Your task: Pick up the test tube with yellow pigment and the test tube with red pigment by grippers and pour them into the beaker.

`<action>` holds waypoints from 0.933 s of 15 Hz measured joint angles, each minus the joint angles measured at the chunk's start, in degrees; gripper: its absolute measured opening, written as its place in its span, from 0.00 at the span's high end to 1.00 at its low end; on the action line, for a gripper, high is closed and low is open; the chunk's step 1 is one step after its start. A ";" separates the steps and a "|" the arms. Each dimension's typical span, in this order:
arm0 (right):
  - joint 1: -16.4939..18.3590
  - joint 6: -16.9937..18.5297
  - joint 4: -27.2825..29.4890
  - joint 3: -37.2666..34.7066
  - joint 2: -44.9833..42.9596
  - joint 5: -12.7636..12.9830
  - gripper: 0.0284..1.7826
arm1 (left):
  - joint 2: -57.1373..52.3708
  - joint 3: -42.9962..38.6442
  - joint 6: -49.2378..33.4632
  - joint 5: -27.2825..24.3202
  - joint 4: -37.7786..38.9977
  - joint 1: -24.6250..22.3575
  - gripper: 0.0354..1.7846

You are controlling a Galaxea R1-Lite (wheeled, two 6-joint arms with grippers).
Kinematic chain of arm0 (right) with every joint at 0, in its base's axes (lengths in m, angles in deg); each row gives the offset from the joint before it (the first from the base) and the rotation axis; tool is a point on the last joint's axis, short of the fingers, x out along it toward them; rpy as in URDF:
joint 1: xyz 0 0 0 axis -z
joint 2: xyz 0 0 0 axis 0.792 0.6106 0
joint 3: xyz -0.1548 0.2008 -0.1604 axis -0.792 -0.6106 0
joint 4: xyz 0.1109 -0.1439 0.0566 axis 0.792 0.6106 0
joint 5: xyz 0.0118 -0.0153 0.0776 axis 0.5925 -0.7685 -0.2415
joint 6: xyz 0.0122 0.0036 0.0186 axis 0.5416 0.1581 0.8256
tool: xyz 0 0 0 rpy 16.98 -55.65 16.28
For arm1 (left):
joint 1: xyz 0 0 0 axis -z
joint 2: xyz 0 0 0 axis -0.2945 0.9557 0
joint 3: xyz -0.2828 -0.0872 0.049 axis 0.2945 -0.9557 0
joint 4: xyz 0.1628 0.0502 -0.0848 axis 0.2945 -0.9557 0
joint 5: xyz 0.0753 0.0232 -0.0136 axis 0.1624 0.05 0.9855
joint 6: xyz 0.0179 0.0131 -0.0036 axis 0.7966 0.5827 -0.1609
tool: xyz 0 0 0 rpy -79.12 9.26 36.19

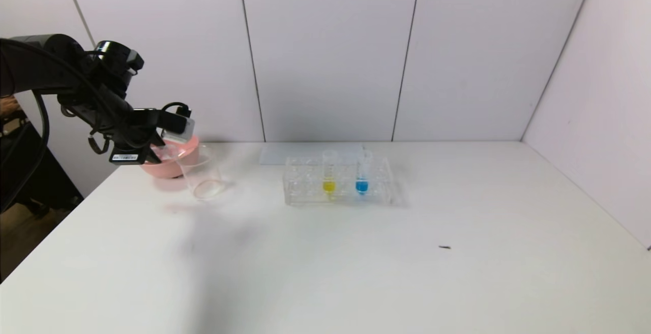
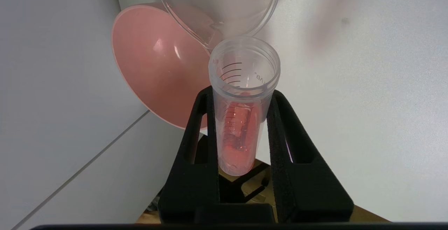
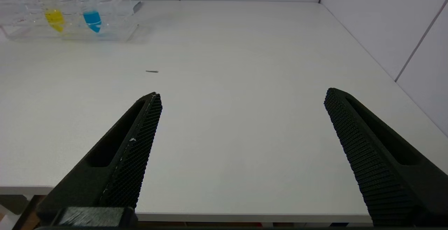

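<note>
My left gripper (image 2: 242, 92) is shut on the test tube with red pigment (image 2: 241, 125). The tube is tilted, and its open mouth is right at the rim of the clear beaker (image 2: 217, 13). Red liquid lies along the inside of the tube. In the head view the left gripper (image 1: 158, 145) hangs at the beaker's (image 1: 204, 177) upper edge, far left on the table. The test tube with yellow pigment (image 1: 329, 174) stands in the clear rack (image 1: 305, 189); it also shows in the right wrist view (image 3: 52, 13). My right gripper (image 3: 243, 93) is open and empty above the table's near edge.
A pink bowl (image 1: 170, 165) sits just behind the beaker; it also shows in the left wrist view (image 2: 154, 69). A tube with blue liquid (image 1: 362, 175) stands beside the yellow one. A small dark speck (image 1: 444, 247) lies on the white table. Walls close off the back and right.
</note>
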 joint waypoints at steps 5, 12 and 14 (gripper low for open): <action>0.00 0.00 0.00 0.02 0.00 0.00 0.05 | 0.24 0.00 0.07 2.62 0.68 0.85 0.77; 0.00 0.00 0.00 0.02 0.00 0.00 0.05 | 1.06 0.01 0.09 5.08 1.95 2.04 0.77; 0.00 0.00 0.00 0.02 0.00 0.00 0.05 | 1.32 0.01 0.07 5.99 2.15 2.34 0.77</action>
